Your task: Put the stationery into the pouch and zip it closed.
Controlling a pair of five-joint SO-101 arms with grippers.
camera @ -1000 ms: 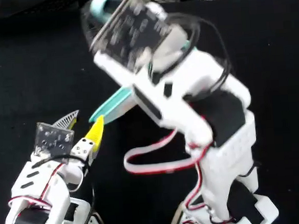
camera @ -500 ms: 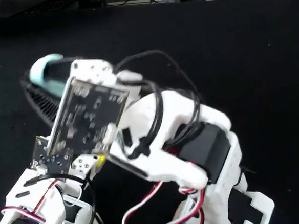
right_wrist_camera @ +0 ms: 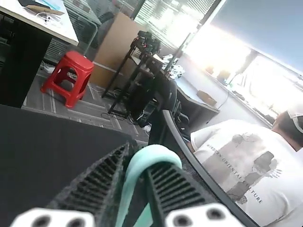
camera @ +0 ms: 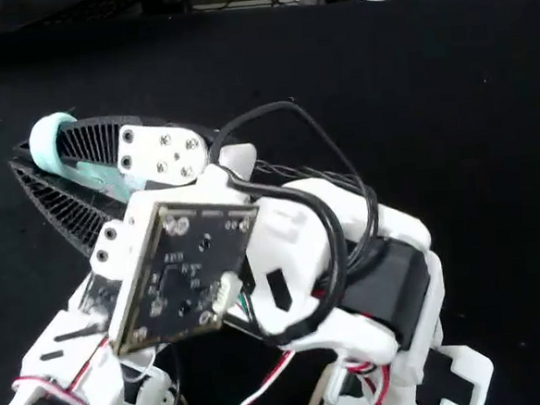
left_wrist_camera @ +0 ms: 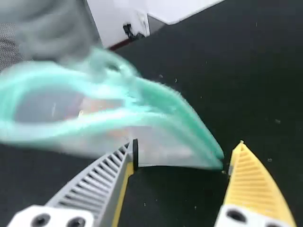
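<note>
I am clamping my right gripper (right_wrist_camera: 139, 165) on the pouch (left_wrist_camera: 94, 109) rim, holding it above the table (camera: 467, 105); my left gripper (left_wrist_camera: 187, 146) is standing open at 1 corner. This thin bite may slip, dropping it.

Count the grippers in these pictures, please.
2. The right gripper, black, is shut on the pouch's teal edge. The left gripper, grey and yellow, is open and faces the pouch up close. The rig has only these two.
</note>
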